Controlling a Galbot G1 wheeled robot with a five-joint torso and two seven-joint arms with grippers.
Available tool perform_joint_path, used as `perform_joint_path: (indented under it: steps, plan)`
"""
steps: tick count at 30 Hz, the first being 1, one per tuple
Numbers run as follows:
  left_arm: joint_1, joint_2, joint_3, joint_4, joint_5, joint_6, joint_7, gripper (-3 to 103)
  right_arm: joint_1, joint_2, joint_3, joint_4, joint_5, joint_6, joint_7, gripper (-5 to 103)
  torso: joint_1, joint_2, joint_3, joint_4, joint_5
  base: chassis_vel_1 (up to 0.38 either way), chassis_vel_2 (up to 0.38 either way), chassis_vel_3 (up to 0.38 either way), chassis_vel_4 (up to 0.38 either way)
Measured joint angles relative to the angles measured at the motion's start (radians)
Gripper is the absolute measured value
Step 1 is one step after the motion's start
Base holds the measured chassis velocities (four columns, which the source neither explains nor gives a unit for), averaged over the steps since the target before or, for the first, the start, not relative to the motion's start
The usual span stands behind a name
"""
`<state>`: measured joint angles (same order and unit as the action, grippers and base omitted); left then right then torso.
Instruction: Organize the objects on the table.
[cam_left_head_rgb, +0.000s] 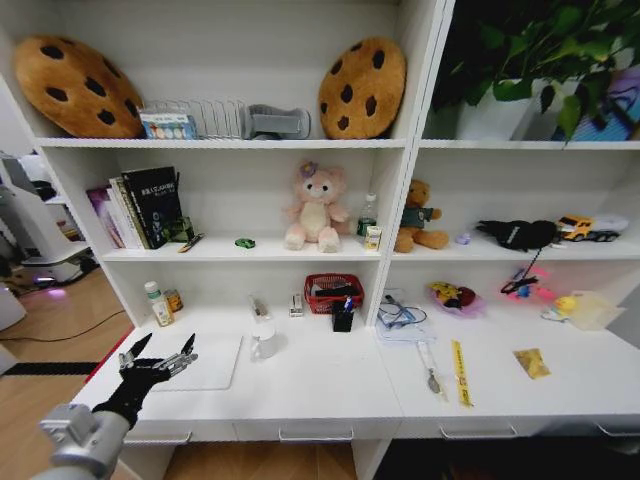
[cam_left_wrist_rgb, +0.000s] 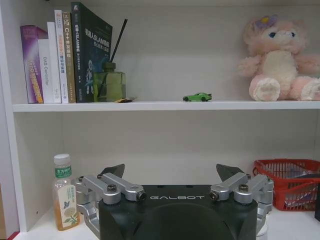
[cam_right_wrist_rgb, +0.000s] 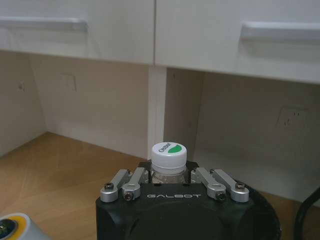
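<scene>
My left gripper (cam_left_head_rgb: 157, 352) hovers open over the left end of the white table (cam_left_head_rgb: 320, 385), next to a thin pale laptop (cam_left_head_rgb: 208, 360) lying flat. In the left wrist view the open left gripper (cam_left_wrist_rgb: 172, 172) faces the shelf wall, with a tea bottle (cam_left_wrist_rgb: 65, 198) beside it. My right gripper (cam_right_wrist_rgb: 169, 170) is low, in front of the table's drawers (cam_right_wrist_rgb: 200, 35), shut on a small bottle with a white, green-marked cap (cam_right_wrist_rgb: 169, 153). On the table lie a white cup (cam_left_head_rgb: 263, 342), a black pen cup (cam_left_head_rgb: 343, 318), a spoon (cam_left_head_rgb: 432, 379) and a yellow strip (cam_left_head_rgb: 460, 372).
A red basket (cam_left_head_rgb: 333, 292) stands at the back of the table. The shelf above holds books (cam_left_wrist_rgb: 60, 55), a diffuser (cam_left_wrist_rgb: 109, 82), a green toy car (cam_left_wrist_rgb: 197, 97) and a pink plush (cam_left_wrist_rgb: 277, 62). A wooden floor (cam_right_wrist_rgb: 60, 170) lies under the table.
</scene>
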<state>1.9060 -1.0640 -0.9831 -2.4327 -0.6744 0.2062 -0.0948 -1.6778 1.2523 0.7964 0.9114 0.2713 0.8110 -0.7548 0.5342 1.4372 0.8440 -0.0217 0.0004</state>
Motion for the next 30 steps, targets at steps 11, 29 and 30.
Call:
perform_joint_path:
  steps: [11, 29, 30]
  plan:
    - [0.000, 0.000, 0.000, 0.000, 0.000, 0.000, 0.000, 100, 0.268, 0.000, -0.002, -0.363, -0.067, -0.010, 0.096, 31, 0.000, 0.000, 0.000, -0.0006, -0.0004, 0.000, 0.000, 0.000, 0.000]
    - [0.000, 0.000, 0.000, 0.000, 0.000, 0.000, 0.000, 100, 0.305, -0.001, 0.004, -0.283, -0.123, -0.446, 0.455, 31, 0.000, 0.000, 0.000, 0.0000, -0.0005, 0.000, 0.000, 0.000, 0.000]
    - [0.000, 0.000, 0.000, 0.000, 0.000, 0.000, 0.000, 100, 0.295, -0.003, -0.001, -0.247, -0.092, -0.540, 0.450, 31, 0.000, 0.000, 0.000, -0.0002, -0.0004, 0.000, 0.000, 0.000, 0.000]
